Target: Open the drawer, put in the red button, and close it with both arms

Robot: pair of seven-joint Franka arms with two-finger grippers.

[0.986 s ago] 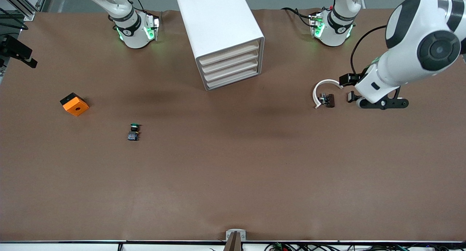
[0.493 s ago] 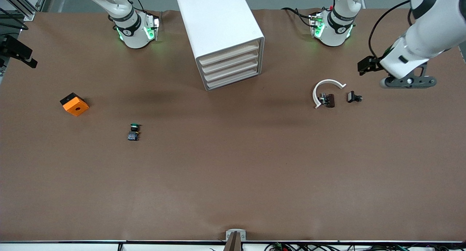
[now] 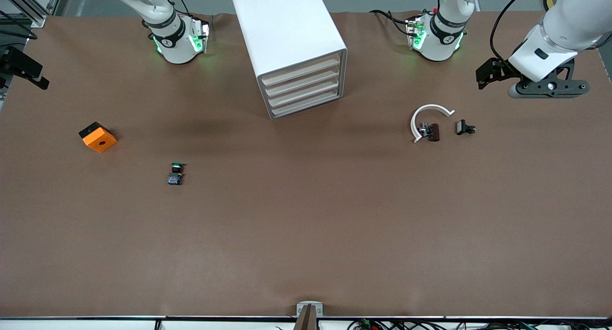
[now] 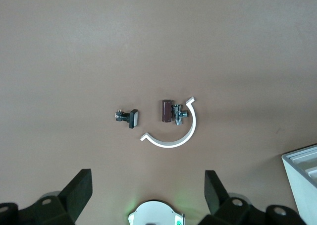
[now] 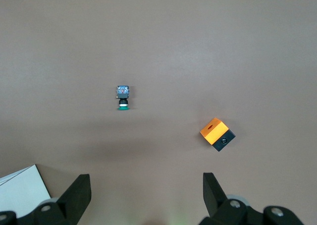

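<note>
The white cabinet [image 3: 287,33] stands between the two arm bases, and its four cream-fronted drawers [image 3: 303,88] are all pushed in. A corner of the cabinet shows in the left wrist view [image 4: 302,175] and in the right wrist view [image 5: 22,190]. The red button is out of view. My left gripper [image 3: 549,87] is up in the air over the table's left-arm end, open and empty [image 4: 147,190]. My right gripper [image 5: 147,193] is open and empty, high over the table; its fingers show at the far left edge of the front view.
A green-capped button [image 3: 175,173] [image 5: 123,97] and an orange cube [image 3: 98,137] [image 5: 217,134] lie toward the right arm's end. A white C-shaped ring [image 3: 428,112] [image 4: 185,133], a brown part [image 3: 432,132] [image 4: 166,111] and a small black switch [image 3: 464,127] [image 4: 129,118] lie toward the left arm's end.
My left gripper has risen from beside the small black switch and moved toward the left arm's base and end of the table. Nothing on the table has moved.
</note>
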